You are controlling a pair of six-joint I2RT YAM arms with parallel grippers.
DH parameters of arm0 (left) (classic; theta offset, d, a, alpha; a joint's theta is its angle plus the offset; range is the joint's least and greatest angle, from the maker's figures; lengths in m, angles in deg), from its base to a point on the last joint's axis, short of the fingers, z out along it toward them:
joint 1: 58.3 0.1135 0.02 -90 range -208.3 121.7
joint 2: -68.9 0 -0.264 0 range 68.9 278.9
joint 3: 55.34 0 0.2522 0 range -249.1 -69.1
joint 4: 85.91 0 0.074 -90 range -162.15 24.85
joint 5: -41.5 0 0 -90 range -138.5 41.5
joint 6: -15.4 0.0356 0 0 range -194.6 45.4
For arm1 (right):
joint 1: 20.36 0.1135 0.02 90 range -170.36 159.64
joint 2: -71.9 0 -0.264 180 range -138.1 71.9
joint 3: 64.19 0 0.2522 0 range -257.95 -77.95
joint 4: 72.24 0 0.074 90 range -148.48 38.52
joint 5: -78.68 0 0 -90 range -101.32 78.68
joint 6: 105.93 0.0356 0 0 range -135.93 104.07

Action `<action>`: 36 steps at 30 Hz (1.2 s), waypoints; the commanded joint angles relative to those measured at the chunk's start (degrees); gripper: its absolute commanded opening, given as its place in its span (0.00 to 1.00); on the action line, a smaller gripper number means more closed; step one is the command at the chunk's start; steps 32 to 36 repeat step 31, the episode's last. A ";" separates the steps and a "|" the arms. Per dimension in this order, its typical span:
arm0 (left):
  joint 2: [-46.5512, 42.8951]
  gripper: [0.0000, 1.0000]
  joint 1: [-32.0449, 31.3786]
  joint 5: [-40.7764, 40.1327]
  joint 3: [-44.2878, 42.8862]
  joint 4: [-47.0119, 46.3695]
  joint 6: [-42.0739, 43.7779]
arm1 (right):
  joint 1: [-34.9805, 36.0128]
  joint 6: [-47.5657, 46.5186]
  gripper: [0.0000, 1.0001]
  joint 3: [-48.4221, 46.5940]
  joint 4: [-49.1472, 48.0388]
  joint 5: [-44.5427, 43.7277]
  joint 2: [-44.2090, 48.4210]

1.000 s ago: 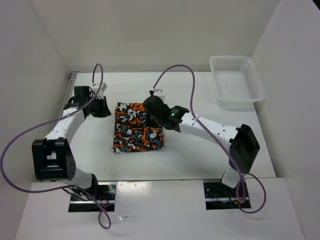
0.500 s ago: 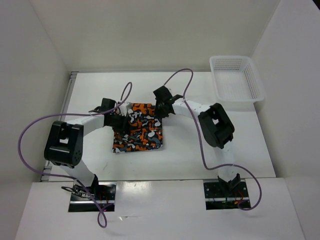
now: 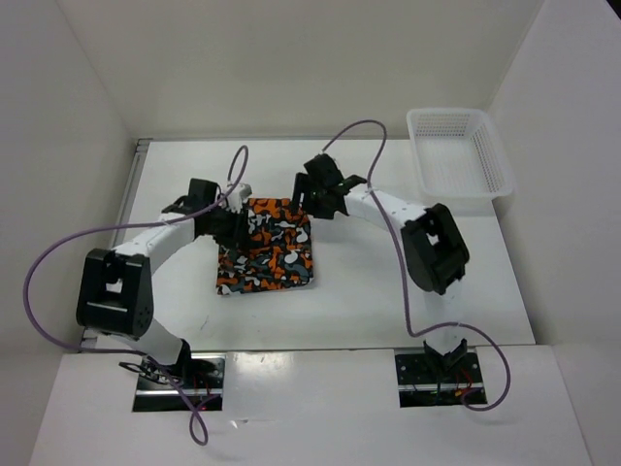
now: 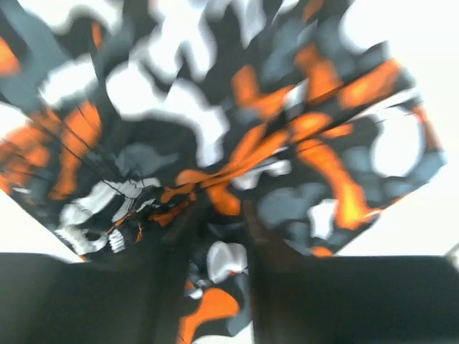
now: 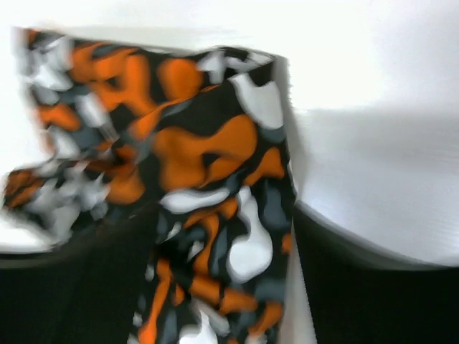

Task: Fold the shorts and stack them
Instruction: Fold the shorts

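Note:
The shorts (image 3: 267,254), in orange, grey, black and white camouflage, lie folded in a flat rectangle on the white table (image 3: 388,291). My left gripper (image 3: 233,225) sits over the middle of their left side. In the left wrist view its dark fingers (image 4: 168,279) stand apart, and blurred fabric (image 4: 237,143) fills the view and shows in the gap around the left gripper (image 4: 215,218). My right gripper (image 3: 310,202) is over the far right corner. Its jaws are wide open in the right wrist view, the right gripper (image 5: 222,226) straddling the shorts' right edge (image 5: 215,158).
A white mesh basket (image 3: 456,155) stands at the far right of the table. White walls close in the back and both sides. Purple cables (image 3: 58,262) loop beside each arm. The arm bases are at the near edge.
The left arm has swung in from the far left onto the middle of the shorts' left side. The right gripper has drawn back to the far right corner. Both jaws have spread apart.

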 commanded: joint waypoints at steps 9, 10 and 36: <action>-17.93 0.92 6.96 10.72 -14.29 8.77 0.23 | -1.02 -1.65 1.00 16.48 2.27 -13.52 41.57; -19.25 0.92 8.02 11.26 -14.29 8.77 0.23 | -1.64 -1.65 1.00 17.80 3.67 -14.66 43.62; -42.64 0.96 13.39 13.63 1.53 7.01 0.23 | -13.34 -1.65 1.00 30.03 15.90 -20.47 70.53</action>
